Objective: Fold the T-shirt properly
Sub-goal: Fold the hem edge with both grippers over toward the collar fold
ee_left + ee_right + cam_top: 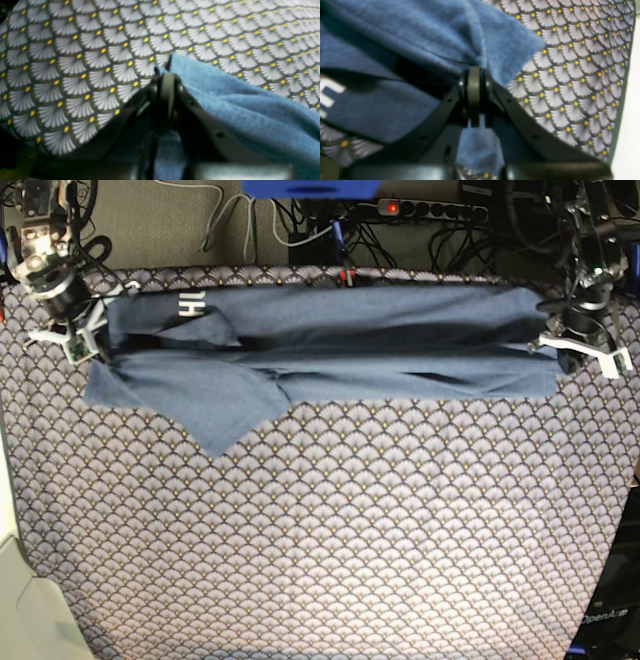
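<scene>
I have both sets of jaws pinched tight on cloth; in the left wrist view the left gripper clamps an edge of the T-shirt, the blue fabric running away to the right of the frame and a strip of it hanging below between the jaw arms; in the right wrist view the right gripper grips a bunched fold of the T-shirt, which fills the upper left of that frame.

From the base view I see the T-shirt lying as a long band across the top of the tabletop, the right gripper at its end in the upper left of the frame and the left gripper at its end in the upper right; a sleeve hangs down as a point at lower left of the band.

Only the base view shows the whole span and both arms; the right wrist view alone shows white lettering close up at its left edge, though it is too blurred for me to read; the left wrist view shows mostly scalloped covering.
</scene>
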